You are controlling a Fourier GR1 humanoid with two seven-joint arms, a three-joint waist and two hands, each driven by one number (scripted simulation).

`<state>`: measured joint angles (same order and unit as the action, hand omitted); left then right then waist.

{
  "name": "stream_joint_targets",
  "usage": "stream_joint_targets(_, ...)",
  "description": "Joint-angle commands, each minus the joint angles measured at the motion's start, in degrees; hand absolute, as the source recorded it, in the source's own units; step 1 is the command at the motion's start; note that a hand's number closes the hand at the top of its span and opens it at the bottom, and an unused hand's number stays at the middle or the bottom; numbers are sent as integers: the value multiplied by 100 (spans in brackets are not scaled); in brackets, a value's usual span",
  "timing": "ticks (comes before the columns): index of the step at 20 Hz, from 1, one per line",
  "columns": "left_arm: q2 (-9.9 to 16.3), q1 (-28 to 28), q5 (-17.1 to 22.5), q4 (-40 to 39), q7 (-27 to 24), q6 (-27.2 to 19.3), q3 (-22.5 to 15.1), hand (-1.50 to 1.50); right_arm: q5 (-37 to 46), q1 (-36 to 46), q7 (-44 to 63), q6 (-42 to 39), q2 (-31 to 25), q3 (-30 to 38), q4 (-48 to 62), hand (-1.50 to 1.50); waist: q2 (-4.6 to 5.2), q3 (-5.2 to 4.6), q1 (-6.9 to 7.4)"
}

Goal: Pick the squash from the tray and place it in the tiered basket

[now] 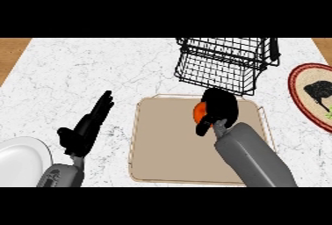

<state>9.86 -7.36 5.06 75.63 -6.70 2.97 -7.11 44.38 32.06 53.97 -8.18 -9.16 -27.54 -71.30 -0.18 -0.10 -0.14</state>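
The right hand is wrapped around the orange squash near the tray's far edge. Lift it straight up, high over the tiered basket's rim. The left hand rests with straight fingers.

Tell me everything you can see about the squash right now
Only a small orange patch of the squash shows; the rest is hidden by the right robot hand, whose black fingers are curled round it. It looks smooth and rounded, with no stem or markings visible. It sits over the far part of the beige tray, just short of the black wire tiered basket. Whether it touches the tray cannot be told.
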Motion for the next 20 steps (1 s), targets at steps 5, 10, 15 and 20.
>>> stream_joint_targets(5, 131, 170, 20, 77, 22, -66, 172, 0, -889, -1331, -2623, -110, -3076, 1533, -193, 150, 8, 30, -367)
stream_joint_targets(10, 81, 192, 72, 217, -4, 30, 159, 0, -1160, -2042, -4177, 634, -3847, 2500, 236, 150, 11, 17, -101)
stream_joint_targets(15, -10, 73, -3, 131, 111, -110, 142, 0, -2940, -1619, -4538, 175, -3429, 3646, -322, 150, -29, 16, -210)
stream_joint_targets(20, 223, 121, 105, 188, 108, 268, 209, 0, -3245, -1477, -4520, 12, -3721, 4127, -1086, 150, -3, 6, -43)
